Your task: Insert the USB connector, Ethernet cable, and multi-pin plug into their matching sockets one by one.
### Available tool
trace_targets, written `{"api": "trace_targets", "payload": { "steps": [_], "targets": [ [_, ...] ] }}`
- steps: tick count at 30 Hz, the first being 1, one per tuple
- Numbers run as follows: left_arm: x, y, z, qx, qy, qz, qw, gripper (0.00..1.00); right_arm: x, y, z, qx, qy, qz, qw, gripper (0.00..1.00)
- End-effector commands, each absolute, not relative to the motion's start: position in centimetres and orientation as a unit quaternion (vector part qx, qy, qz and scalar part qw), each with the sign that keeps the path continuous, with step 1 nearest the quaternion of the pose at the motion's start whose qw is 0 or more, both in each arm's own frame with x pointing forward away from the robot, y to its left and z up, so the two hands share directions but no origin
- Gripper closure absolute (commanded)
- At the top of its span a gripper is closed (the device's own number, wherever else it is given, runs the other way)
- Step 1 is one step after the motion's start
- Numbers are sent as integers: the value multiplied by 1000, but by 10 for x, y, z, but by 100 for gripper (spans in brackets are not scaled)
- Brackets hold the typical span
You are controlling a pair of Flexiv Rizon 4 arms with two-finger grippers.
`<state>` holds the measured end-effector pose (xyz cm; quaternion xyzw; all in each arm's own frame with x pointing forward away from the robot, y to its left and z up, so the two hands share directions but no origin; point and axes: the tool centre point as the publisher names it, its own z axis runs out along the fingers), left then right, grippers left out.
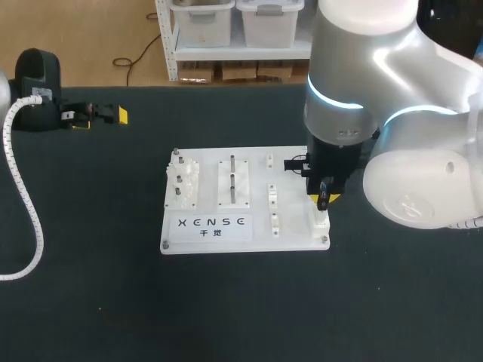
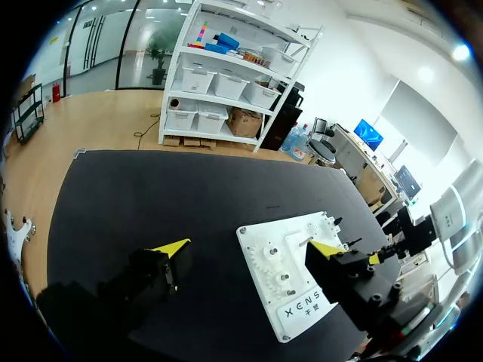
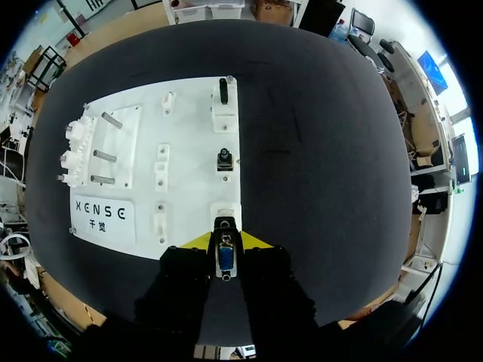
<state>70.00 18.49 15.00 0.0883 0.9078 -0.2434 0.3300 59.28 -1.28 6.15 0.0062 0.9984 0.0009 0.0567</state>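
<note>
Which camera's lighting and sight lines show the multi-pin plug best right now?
Right wrist view: even light, multi-pin plug plain between the fingers of the right gripper, over the board. Head view: the right arm catches glare and the plug looks small and dark. Left wrist view: plug not discernible; a finger of the left gripper covers part of the board.

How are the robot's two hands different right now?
The right gripper is shut on a small silver multi-pin plug with a blue face; the left gripper is open and empty. The right gripper is over the edge of the white socket board; the left gripper is off the board, above the black table. Both have yellow fingertips.
</note>
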Motion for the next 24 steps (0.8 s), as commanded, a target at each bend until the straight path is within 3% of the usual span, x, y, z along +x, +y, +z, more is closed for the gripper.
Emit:
{"api": "trace_targets", "payload": {
  "steps": [1, 24],
  "targets": [
    [700, 185, 150, 88, 908, -243, 330, 0, 592, -14, 62, 6, 998, 1, 57, 100],
    [700, 185, 150, 88, 908, -243, 330, 0, 597, -14, 54, 9, 999, -7, 48, 100]
  ]
}}
